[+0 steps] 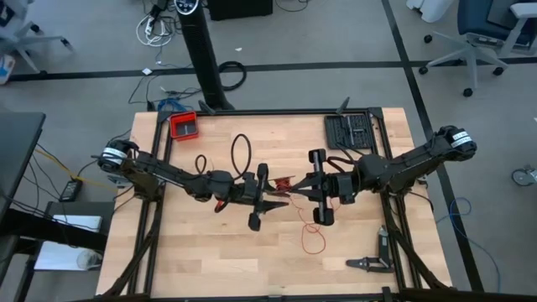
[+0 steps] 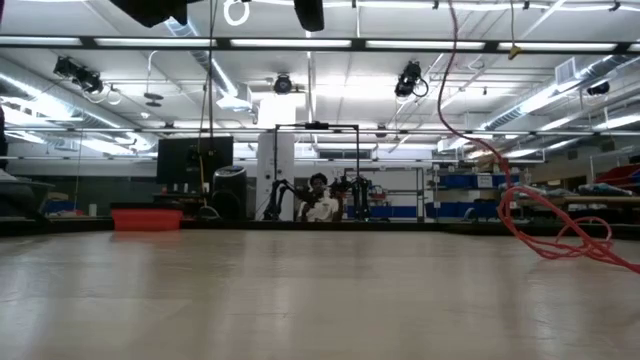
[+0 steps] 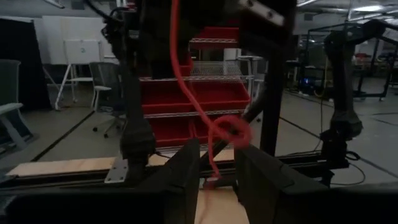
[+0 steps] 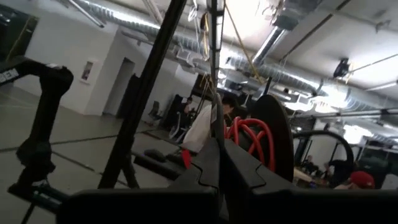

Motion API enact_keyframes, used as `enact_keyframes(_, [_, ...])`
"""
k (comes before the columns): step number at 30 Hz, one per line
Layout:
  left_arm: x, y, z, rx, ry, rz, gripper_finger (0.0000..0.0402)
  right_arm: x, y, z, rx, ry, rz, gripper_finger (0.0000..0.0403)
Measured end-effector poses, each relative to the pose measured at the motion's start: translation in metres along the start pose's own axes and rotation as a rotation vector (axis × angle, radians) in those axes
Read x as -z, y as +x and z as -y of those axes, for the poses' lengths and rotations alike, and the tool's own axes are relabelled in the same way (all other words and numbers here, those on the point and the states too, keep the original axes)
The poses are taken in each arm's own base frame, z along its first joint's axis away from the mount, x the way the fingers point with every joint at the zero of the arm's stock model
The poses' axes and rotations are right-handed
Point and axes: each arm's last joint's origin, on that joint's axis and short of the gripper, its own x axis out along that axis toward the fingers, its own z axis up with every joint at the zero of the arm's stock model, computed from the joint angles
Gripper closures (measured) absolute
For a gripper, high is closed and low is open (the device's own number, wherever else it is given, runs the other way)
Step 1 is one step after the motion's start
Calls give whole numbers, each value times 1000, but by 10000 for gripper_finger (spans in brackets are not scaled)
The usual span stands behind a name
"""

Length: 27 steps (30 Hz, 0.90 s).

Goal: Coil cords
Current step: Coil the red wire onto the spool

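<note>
left gripper: my left gripper is up over the middle of the table, fingers parted with a clear gap. The red cord hangs in front of that gap, but I'm not pinching it.

cord: the little red bundle sits right between my two grippers at the table's middle. A long loose tail runs toward the near edge and ends in a floppy loop on the wood.

right gripper: my right gripper faces the left one from the other side, fingers pressed together, and red loops bunch up right at them. Pretty sure I'm clamped on the bundle there.

progress: honestly maybe halfway? A few turns are gathered at my right fingers, but that whole tail is uncoiled. Still to do: wind in the slack and set the finished coil down.

top view only: it's the only one that shows both arms together, plus the black cable loop and the red tray at the far left, the tray well away from the action.

table-level view only: shows the cord dropping from above and piling into loops on the right. My grippers are basically out of the picture there.

left wrist only: shows a small knot-like curl in the hanging strand.

right wrist only: shows the loops stacked side by side.
</note>
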Motion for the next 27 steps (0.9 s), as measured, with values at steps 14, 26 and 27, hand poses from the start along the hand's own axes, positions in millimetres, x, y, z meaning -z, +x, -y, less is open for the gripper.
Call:
enact_keyframes(14, [21, 27, -3, -63, -45, -17, 298, 3, 1, 10, 30, -36, -1, 400])
enact_keyframes(26, [26, 34, -2, -59, -47, -37, 343, 4, 1, 8, 21, -28, -14, 400])
enact_keyframes(27, [26, 34, -2, -59, -46, -44, 352, 4, 1, 8, 20, -27, -15, 400])
